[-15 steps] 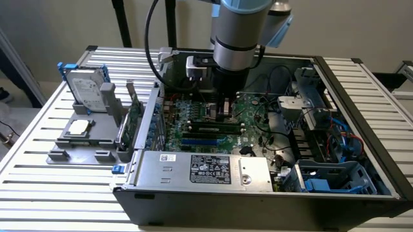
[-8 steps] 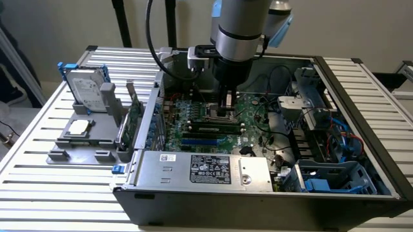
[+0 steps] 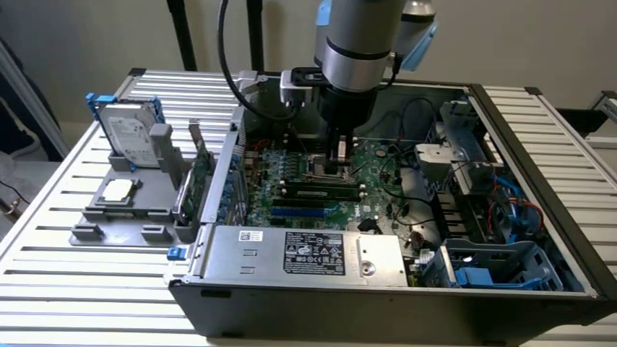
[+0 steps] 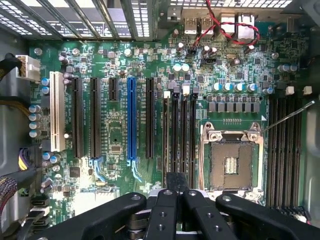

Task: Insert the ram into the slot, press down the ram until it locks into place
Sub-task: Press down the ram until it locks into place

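The ram point(image 3: 313, 194), a long green stick with dark chips, lies along the black memory slots point(image 3: 311, 189) on the motherboard inside the open case. My gripper point(image 3: 337, 172) hangs just behind and above it, over the edge of the CPU socket. Looking down from the wrist, several parallel black slots point(image 4: 179, 135) run away from the gripper point(image 4: 176, 181). Its dark fingers point(image 4: 162, 215) are drawn together, and their tip lines up with the second slot. Whether the tip touches the ram I cannot tell.
A bright blue slot point(image 4: 131, 117) and more black card slots lie beside the memory slots, and the CPU socket point(image 4: 231, 165) sits on their other side. The grey power supply point(image 3: 299, 253) blocks the case front. Cables point(image 3: 410, 195) and a blue drive cage point(image 3: 492, 267) fill the exterior view's right. A hard drive point(image 3: 130, 137) stands outside.
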`<state>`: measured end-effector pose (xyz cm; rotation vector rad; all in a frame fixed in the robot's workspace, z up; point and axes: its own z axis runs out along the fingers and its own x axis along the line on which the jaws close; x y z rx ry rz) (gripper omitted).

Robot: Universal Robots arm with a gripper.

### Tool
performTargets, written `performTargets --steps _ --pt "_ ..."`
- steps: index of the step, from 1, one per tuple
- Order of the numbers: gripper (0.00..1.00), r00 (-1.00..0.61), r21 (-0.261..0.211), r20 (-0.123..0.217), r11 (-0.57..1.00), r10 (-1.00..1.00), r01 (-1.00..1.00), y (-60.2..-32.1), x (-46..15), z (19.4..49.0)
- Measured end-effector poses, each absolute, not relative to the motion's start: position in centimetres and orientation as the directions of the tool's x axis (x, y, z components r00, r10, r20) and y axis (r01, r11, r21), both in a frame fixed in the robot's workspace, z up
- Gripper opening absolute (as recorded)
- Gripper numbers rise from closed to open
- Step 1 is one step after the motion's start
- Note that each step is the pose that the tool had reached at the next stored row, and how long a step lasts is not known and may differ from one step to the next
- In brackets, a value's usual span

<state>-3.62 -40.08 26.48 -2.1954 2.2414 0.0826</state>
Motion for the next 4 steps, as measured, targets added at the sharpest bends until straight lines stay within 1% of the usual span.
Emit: performTargets --steps 4 --pt "0.11 -0.021 0.035 -0.04 0.02 -0.999 -0.999 -40.08 -3.62 26.48"
